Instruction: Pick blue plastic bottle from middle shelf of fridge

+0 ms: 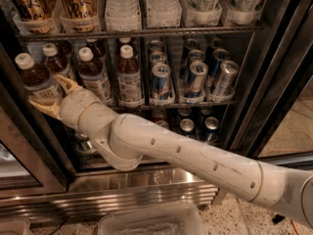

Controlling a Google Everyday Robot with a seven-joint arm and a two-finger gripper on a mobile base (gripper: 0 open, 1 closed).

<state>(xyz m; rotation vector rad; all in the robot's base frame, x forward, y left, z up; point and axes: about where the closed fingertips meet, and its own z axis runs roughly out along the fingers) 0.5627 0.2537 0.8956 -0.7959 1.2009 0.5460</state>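
Note:
The blue plastic bottle, white-capped with dark liquid and a pale label, is at the far left in front of the fridge's left door frame. My gripper is shut on its lower body, with one tan finger to its right and the other under it. The white arm reaches in from the lower right. Similar bottles still stand on the middle shelf, beside blue-and-silver cans.
The rack above carries tall bottles and cups. Short cans sit on the shelf below. The ribbed steel base runs under the door opening. A clear plastic bin lies on the floor in front.

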